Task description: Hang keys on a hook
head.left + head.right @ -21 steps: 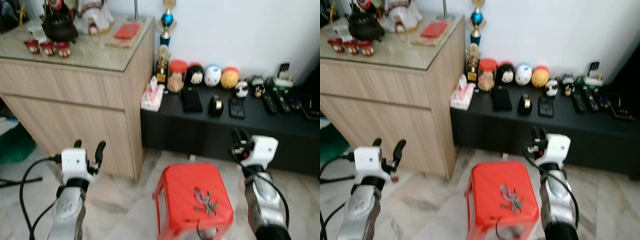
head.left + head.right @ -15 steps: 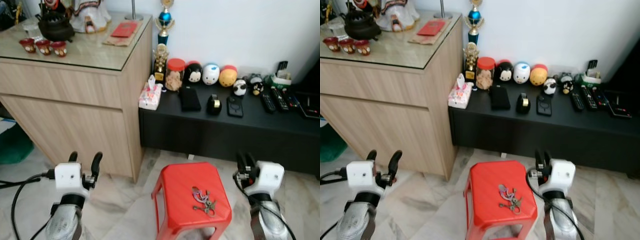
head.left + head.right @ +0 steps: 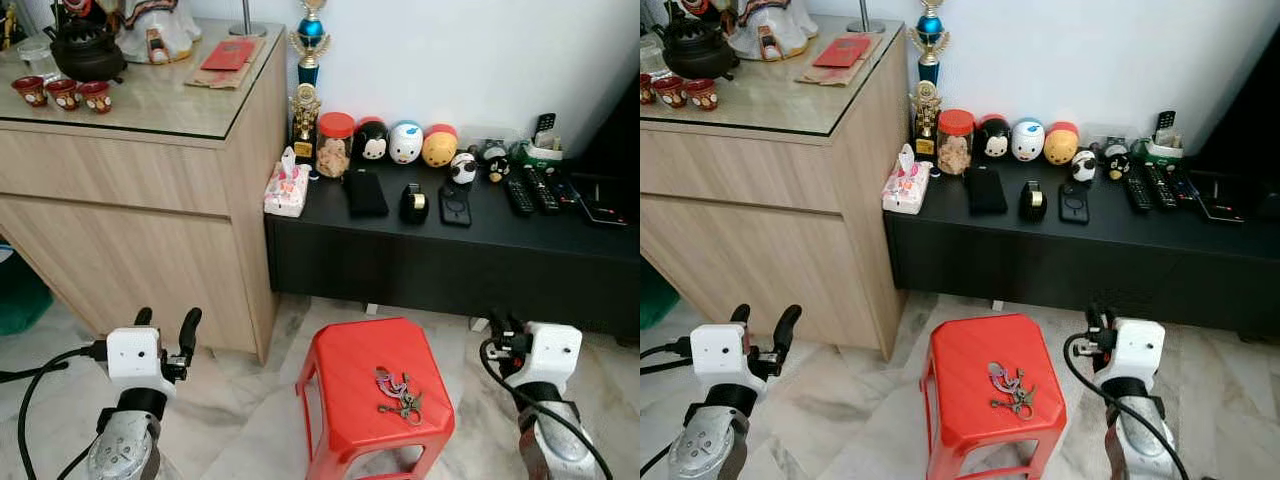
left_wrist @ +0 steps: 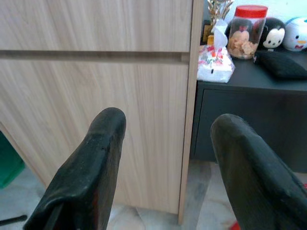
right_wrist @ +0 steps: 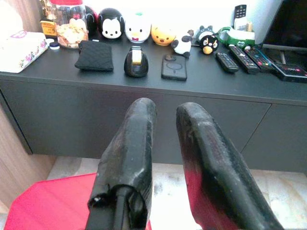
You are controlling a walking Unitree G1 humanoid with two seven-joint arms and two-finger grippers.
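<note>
A bunch of keys (image 3: 397, 393) lies loose on top of a red plastic stool (image 3: 345, 365) on the marble floor, between my two arms. My left gripper (image 3: 163, 320) is held up left of the stool, open and empty, and faces the wooden cabinet; its wrist view shows its two fingers (image 4: 103, 139) wide apart. Just right of the stool, my right gripper (image 3: 497, 326) points at the black bench. The right wrist view shows its fingers (image 5: 136, 129) close together with nothing between them. The stool's red corner (image 5: 53, 203) lies below them.
A wooden cabinet (image 3: 150, 180) with a glass top stands at the left, carrying a teapot and cups. A low black bench (image 3: 450, 245) runs along the white wall behind the stool, carrying a jar, round toys, a tissue pack (image 3: 285, 190) and remotes. A cable loops from each wrist.
The whole picture has shifted as the camera moved, and it is sharper now. Both grippers sit lower in the picture. The keys lie as before on the stool.
</note>
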